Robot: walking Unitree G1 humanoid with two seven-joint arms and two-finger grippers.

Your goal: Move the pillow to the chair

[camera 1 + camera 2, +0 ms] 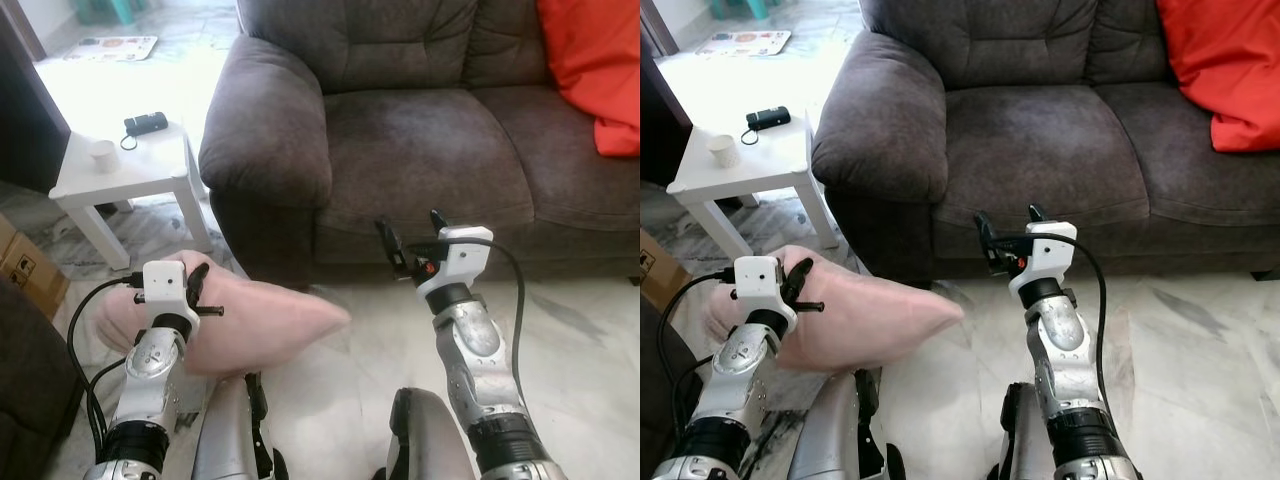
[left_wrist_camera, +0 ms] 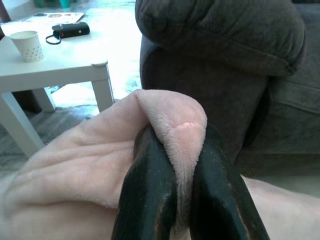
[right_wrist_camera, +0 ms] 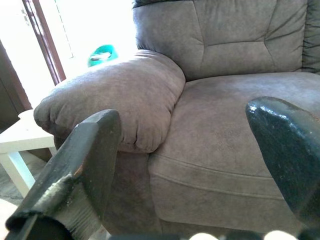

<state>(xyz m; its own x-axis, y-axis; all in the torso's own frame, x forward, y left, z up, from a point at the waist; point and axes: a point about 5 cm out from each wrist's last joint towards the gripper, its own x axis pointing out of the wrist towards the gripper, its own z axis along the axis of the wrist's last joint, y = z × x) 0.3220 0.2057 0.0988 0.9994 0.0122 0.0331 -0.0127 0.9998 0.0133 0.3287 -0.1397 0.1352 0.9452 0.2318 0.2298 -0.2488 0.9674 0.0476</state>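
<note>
- The pillow [image 1: 250,320], pink and soft, hangs low in front of the robot, above the floor [image 1: 580,340], just before the couch's [image 1: 420,150] left armrest and near the white desk [image 1: 130,165].
- The left pincer [image 1: 203,295] is closed on the pillow's upper left corner; in the left wrist view its two fingers [image 2: 150,190] pinch a fold of pink plush between them.
- From that pincer the pillow stretches toward the robot's right, so its long axis runs roughly left to right, level or slightly drooping, and its free corner points right toward the gap between the two arms.
- The right pincer [image 1: 412,235] is held up well apart from the pillow, fingers spread and empty, aimed at the couch seat.
- The left arm is the one carrying; the right is nearer the seat but touches nothing.
- The relation that counts, as I judge it: the brown seat cushion lies ahead and to the right of the held pillow, and higher than it, so the pillow must be lifted and swung forward-right over the seat's front edge, past the armrest.
- The brown seat ahead is likely the "chair" meant; an orange cushion [image 1: 595,70] lies at its far right.
- A cup [image 1: 103,153] and a black case [image 1: 146,123] sit on the desk, away from the path.
</note>
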